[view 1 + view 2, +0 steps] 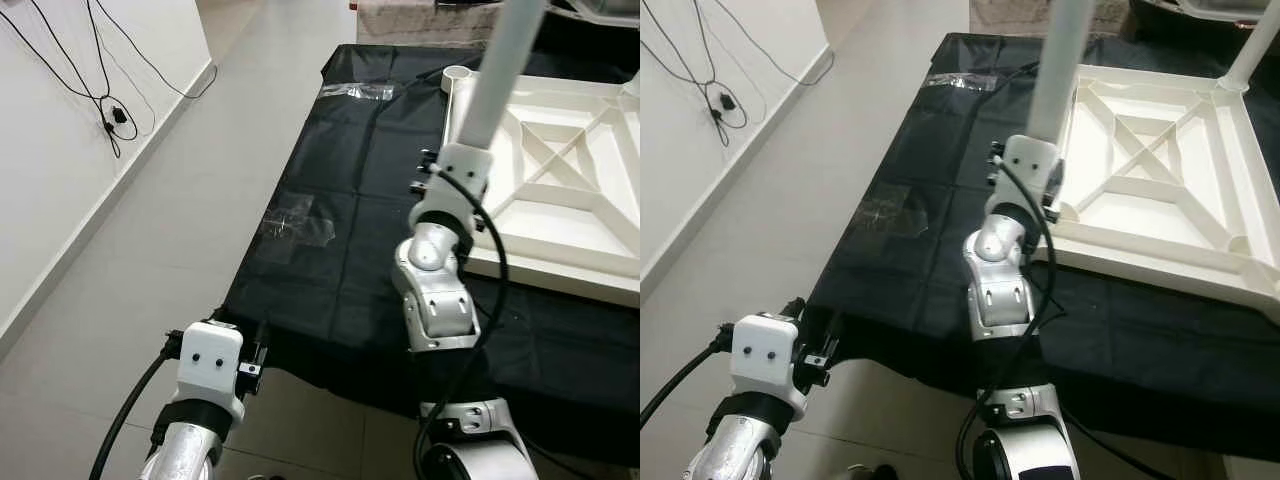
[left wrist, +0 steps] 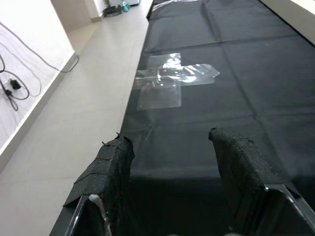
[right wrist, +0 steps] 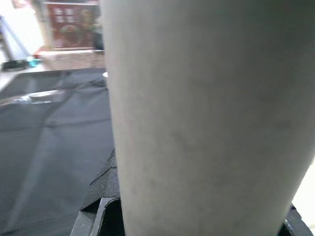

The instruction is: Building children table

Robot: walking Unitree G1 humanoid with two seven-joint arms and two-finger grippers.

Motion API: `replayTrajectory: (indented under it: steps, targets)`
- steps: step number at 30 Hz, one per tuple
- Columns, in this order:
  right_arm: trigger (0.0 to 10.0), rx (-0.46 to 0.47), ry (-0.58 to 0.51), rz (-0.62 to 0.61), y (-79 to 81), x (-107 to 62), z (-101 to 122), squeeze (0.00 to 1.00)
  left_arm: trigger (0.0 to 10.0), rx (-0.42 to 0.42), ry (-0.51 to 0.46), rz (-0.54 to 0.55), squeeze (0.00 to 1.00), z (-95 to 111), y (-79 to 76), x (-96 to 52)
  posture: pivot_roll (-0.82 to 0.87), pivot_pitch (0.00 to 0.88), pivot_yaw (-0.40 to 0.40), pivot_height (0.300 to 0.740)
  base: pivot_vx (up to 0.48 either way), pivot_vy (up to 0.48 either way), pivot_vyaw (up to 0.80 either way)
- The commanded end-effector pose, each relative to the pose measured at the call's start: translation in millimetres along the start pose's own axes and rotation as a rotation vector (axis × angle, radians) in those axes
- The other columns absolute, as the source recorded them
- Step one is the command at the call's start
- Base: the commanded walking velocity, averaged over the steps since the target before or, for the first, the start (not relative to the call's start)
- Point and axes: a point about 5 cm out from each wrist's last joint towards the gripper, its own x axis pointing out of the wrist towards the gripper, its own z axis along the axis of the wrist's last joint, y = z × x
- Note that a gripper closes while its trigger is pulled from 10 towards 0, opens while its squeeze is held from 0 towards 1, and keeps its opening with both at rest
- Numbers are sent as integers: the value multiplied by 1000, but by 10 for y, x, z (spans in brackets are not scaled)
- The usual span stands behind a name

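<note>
I see the right gripper clamped on a smooth, round, matte white leg, held upright over the near corner of the tabletop. That tabletop lies underside up, ribbed with diagonal braces, on a creased black sheet. The left gripper hangs spread and empty at the sheet's near edge; its wrist view shows textured black pads and a clear tape cross. The right wrist view shows the leg close up.

Tiled-floor home room, wall cables
</note>
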Motion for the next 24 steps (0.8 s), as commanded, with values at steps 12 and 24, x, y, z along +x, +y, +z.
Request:
replayTrajectory:
  steps: [12, 24]
  targets:
    - [10000, -80, 265, -82, 113, -275, -415, 0, 10000, 23, 17, -52, 0, -65, -63, -28, 20, 148, 48, 740, 0, 0, 0]
    - [10000, -144, 289, -209, -190, -94, -563, 0, 10000, 9, -3, -111, 0, -38, -133, -34, 10, 134, 58, 740, 0, 0, 0]
